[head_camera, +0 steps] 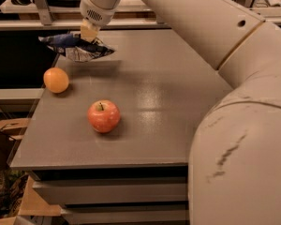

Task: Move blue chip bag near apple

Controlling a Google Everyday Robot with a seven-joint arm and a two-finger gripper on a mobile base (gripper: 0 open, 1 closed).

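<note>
The blue chip bag (76,46) is crinkled, navy on top with its silvery underside showing. It hangs a little above the far left corner of the grey table (168,93), casting a shadow below. My gripper (88,33) comes down from above and is opening at the bag's top edge. The red apple (104,116) stands upright on the table, nearer the front and well apart from the bag.
A plain orange fruit (56,80) sits near the table's left edge, between bag and apple. My large white arm (234,78) fills the right side. Shelving runs behind the table; cardboard boxes (4,139) lie on the floor at left.
</note>
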